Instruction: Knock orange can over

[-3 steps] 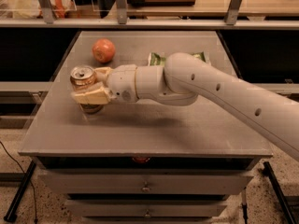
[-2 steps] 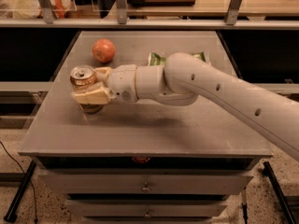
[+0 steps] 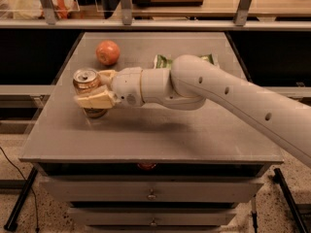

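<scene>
The orange can [image 3: 85, 80] stands near the left edge of the grey table [image 3: 160, 130], silver pull-tab top up and leaning slightly left. My gripper [image 3: 90, 88] reaches in from the right and is opening around the can. One cream finger [image 3: 93, 101] crosses the can's front and hides its middle. The other finger [image 3: 107, 74] sits behind the can, by its top. The can's base [image 3: 95, 113] shows below the front finger and rests on the table.
A round orange-red fruit [image 3: 108, 52] lies behind the can at the table's back left. A green chip bag [image 3: 164, 61] lies at the back, partly behind my arm. Drawers sit under the table front. A shelf rail runs behind the table.
</scene>
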Motion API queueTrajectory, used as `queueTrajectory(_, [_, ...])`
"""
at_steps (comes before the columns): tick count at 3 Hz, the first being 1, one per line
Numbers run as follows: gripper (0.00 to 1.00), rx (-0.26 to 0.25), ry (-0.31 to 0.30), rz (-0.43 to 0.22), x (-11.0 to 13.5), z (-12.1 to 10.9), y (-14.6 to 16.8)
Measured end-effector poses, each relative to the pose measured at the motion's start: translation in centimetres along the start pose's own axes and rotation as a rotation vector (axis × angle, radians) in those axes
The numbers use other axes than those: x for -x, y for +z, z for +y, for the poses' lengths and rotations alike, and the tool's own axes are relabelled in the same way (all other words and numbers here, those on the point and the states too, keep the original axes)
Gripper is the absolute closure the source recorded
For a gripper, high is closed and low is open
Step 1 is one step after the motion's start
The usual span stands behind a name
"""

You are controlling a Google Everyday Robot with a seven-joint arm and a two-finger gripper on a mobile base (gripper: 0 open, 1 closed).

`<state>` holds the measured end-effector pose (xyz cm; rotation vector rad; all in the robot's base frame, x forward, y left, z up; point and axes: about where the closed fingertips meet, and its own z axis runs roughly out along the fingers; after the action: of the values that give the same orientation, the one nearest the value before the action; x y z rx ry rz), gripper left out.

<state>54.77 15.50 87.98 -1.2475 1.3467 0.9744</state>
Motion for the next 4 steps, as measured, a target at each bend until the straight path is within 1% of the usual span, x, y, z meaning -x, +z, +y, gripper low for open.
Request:
queueTrajectory(2, [0.36, 0.0, 0.0, 0.0, 0.01, 0.01, 0.01])
queueTrajectory(3, [0.15, 0.004, -0.001, -0.001, 0.09, 0.15, 0.19])
queueTrajectory(4, [0.0, 0.008, -0.002, -0.001, 0.18, 0.29, 0.37])
